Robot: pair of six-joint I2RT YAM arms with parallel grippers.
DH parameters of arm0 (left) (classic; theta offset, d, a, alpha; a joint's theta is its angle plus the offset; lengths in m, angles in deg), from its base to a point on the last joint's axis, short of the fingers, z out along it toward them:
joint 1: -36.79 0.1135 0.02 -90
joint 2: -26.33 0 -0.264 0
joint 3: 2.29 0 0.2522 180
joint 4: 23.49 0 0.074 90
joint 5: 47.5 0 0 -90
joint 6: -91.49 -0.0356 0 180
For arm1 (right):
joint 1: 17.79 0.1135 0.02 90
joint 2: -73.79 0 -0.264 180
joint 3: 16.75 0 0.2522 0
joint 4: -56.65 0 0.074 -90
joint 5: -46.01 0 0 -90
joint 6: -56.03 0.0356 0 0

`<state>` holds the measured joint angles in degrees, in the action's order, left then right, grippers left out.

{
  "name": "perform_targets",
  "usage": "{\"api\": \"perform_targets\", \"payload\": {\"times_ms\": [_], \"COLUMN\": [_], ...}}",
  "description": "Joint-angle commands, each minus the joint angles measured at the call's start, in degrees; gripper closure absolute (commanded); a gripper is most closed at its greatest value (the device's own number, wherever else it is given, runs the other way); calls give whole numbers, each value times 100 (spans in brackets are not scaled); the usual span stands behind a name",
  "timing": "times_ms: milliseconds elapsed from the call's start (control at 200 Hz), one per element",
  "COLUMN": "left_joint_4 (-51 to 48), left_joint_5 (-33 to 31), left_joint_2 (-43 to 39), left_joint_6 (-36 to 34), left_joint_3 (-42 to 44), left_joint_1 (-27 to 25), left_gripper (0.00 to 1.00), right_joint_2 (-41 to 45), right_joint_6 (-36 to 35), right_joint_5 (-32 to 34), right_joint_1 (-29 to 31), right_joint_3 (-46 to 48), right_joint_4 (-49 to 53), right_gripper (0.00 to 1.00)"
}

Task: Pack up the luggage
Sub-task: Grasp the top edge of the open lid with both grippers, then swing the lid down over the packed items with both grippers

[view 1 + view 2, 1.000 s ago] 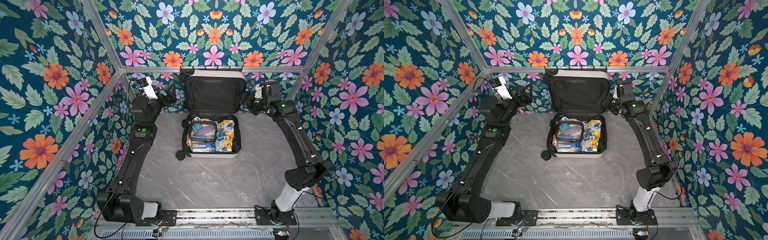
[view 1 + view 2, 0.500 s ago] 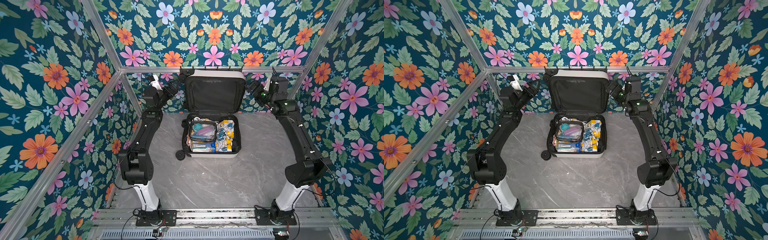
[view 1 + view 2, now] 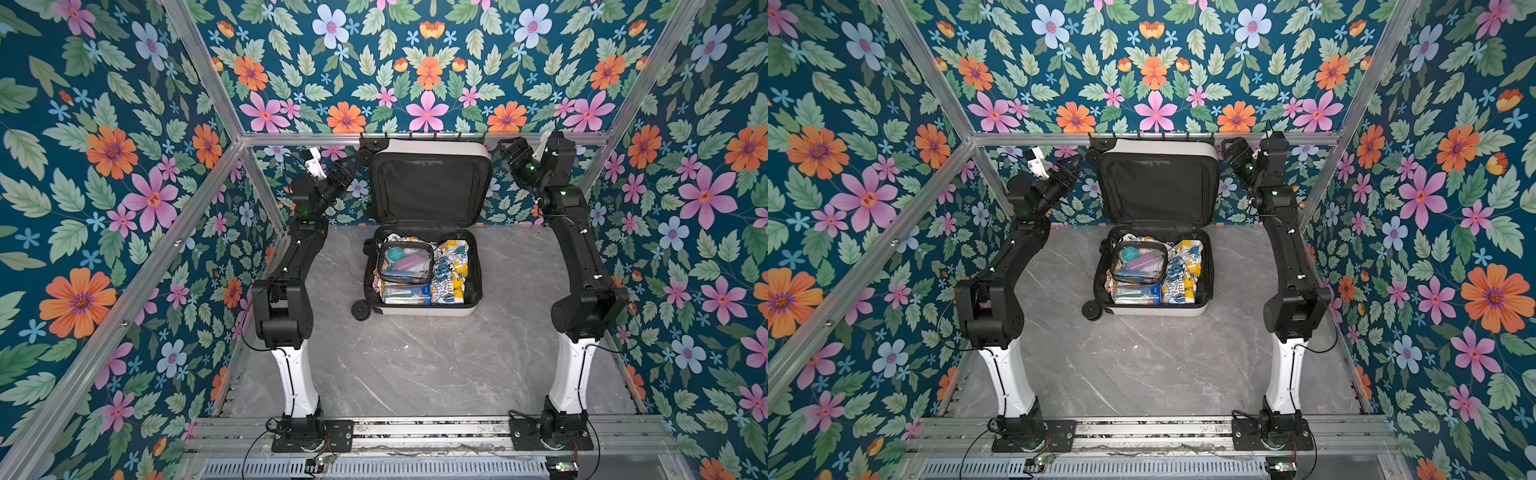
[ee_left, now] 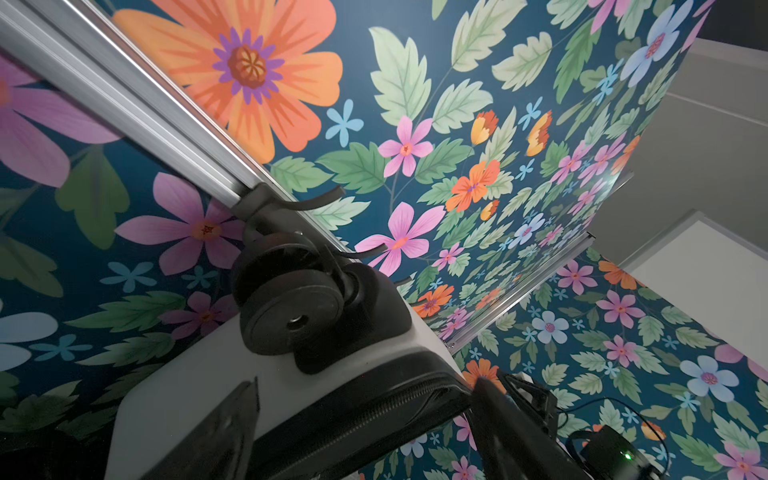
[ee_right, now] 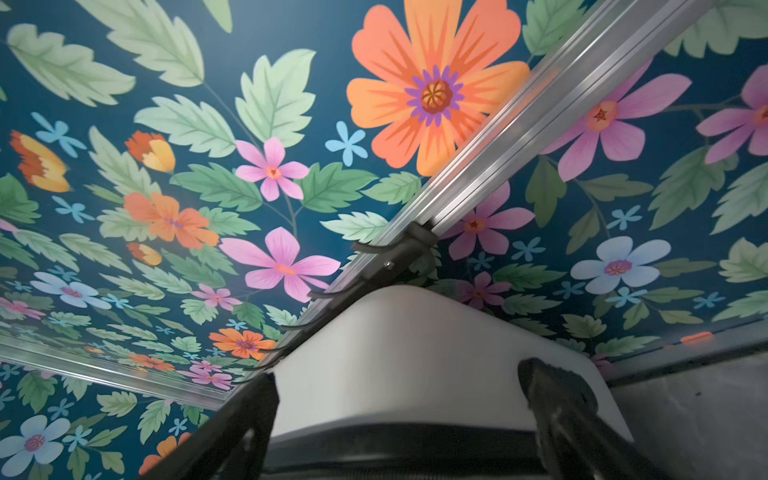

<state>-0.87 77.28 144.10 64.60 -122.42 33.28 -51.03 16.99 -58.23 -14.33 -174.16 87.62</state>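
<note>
The luggage (image 3: 432, 148) (image 3: 1154, 145) stands open at the back of the table, its black-lined lid upright against the rear wall and its base (image 3: 419, 311) flat. My left gripper (image 3: 353, 161) (image 3: 1073, 164) is at the lid's upper left corner, beside a black wheel (image 4: 291, 320). Its jaws are open (image 4: 365, 386), with the lid's zipper edge (image 4: 374, 411) between them. My right gripper (image 3: 505, 149) (image 3: 1227, 147) is at the lid's upper right corner. It is open (image 5: 403, 374), one finger on each side of the white shell (image 5: 415, 332).
In the base lie a clear toiletry pouch (image 3: 405, 262), a blue box (image 3: 407, 293) and a yellow, white and blue patterned cloth (image 3: 451, 270). An aluminium rail with black hooks (image 3: 415, 135) runs just behind the lid's top. Floral walls close in on three sides.
Both grippers have moved to the lid's top corners. The left arm has swung upright from its low, bent stance. The left jaws have narrowed a little.
</note>
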Motion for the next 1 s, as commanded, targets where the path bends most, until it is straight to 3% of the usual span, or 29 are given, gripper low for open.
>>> {"api": "perform_targets", "payload": {"times_ms": [0,115,455,615,775,995], "left_joint_4": [82,-112,-729,-730,-193,521], "left_joint_5": [242,345,349,448,485,475], "left_joint_2": [159,322,633,679,279,-654], "left_joint_6": [-75,-201,-551,-527,-437,-474], "left_joint_3": [-246,-526,-1004,-1075,-473,883], "left_joint_1": [-42,-104,-314,-387,-396,-387], "left_gripper": [17,17,16,17,18,18], "right_joint_2": [-492,-845,-371,-412,-221,839], "right_joint_6": [312,533,371,324,240,207], "right_joint_5": [-514,-754,-862,-1024,-1057,-903], "right_joint_1": [29,31,122,149,174,184], "right_joint_3": [-753,-1039,166,88,315,1904], "right_joint_4": [287,244,-380,-253,-235,-891], "right_gripper": [7,9,10,12,14,14]}}
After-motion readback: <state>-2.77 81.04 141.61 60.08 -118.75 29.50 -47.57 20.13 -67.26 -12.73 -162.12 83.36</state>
